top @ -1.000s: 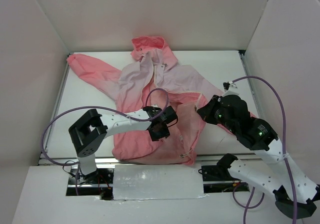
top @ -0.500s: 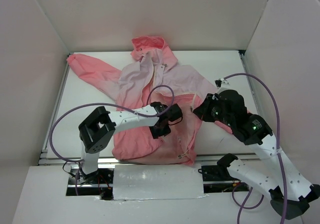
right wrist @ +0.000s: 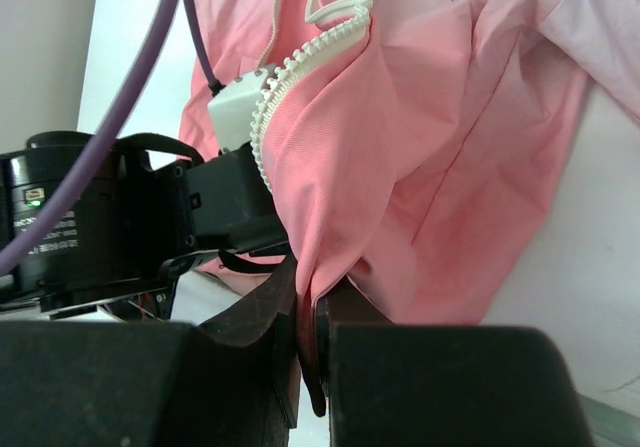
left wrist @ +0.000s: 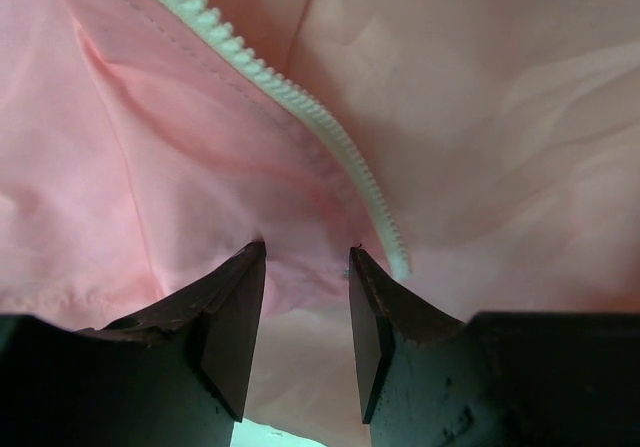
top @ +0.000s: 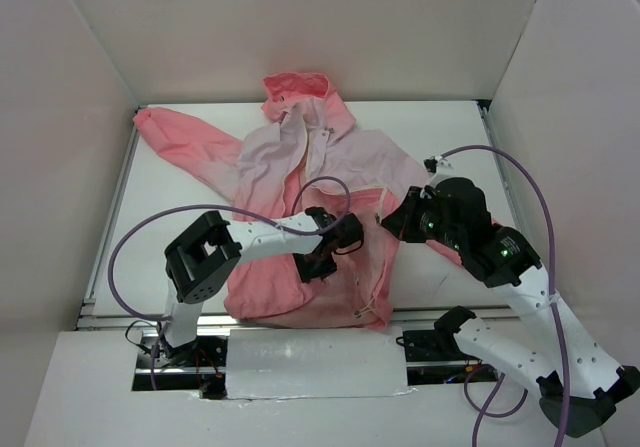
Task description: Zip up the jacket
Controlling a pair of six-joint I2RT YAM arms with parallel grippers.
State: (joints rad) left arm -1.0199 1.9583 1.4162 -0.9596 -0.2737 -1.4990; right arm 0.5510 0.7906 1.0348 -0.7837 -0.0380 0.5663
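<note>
pink jacket (top: 270, 167) pinched in right end effector (right wrist: 306, 297); left end effector (left wrist: 305, 267) apart beside zipper (left wrist: 300, 102).

Jacket (top: 275, 167): thin, hooded, long-sleeved. Coral pink, fading to pale lilac across the chest. Lies spread front up, hood (top: 300, 89) at the far side, one sleeve (top: 185, 137) stretched out to the far left. White zipper (left wrist: 300, 102) undone; lower front rumpled, one toothed edge raised in a fold.

One jacket (top: 280, 167), two arms (top: 262, 237) (top: 505, 262), two grippers (left wrist: 305, 267) (right wrist: 308, 312)
One jacket is lying on one tabletop (top: 170, 207); each arm is carrying one gripper.
</note>
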